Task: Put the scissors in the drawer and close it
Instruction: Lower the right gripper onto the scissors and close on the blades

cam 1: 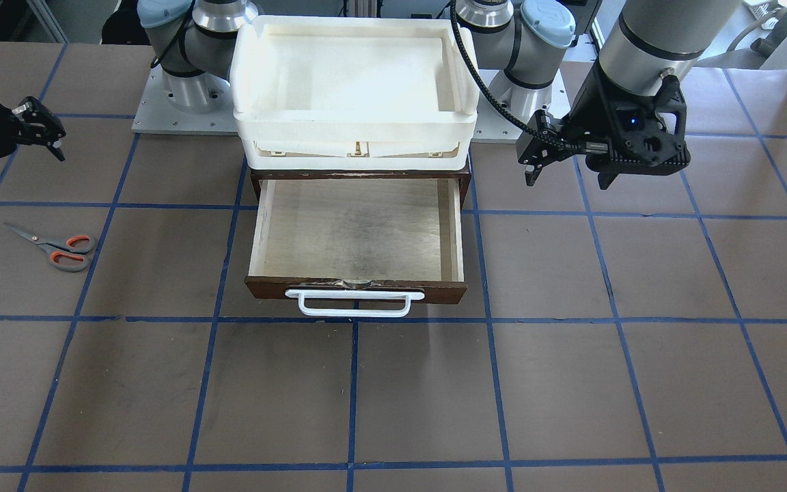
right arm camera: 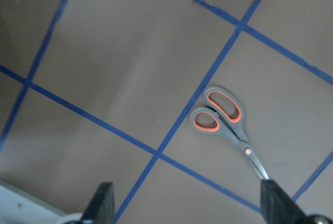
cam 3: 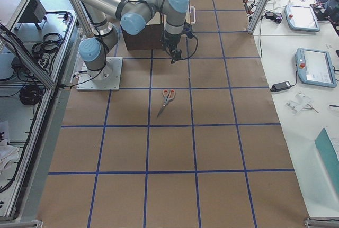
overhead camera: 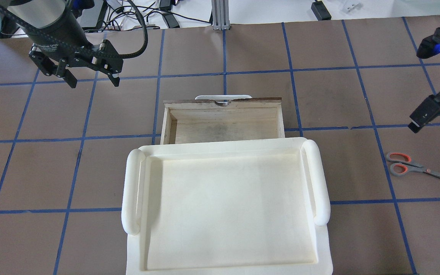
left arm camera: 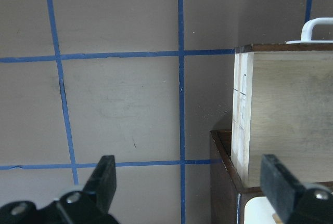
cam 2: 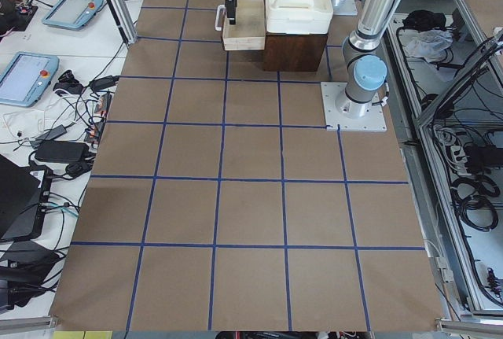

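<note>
The scissors (cam 1: 55,247) lie flat on the brown table, grey handles with orange-red loops; they also show in the overhead view (overhead camera: 414,166), the exterior right view (cam 3: 168,98) and the right wrist view (right arm camera: 223,117). The drawer (cam 1: 359,229) is pulled open and empty, with a dark front and a white bar handle (cam 1: 354,303); it also shows in the overhead view (overhead camera: 224,122) and the left wrist view (left arm camera: 286,115). My right gripper (cam 1: 23,167) is open and empty, above the table near the scissors. My left gripper (cam 1: 568,181) is open and empty, beside the drawer's cabinet.
A white plastic tray (cam 1: 352,126) sits on top of the dark cabinet over the drawer, its rim large in the overhead view (overhead camera: 132,191). Blue tape lines grid the brown table. The arm bases (cam 1: 185,92) stand behind the cabinet.
</note>
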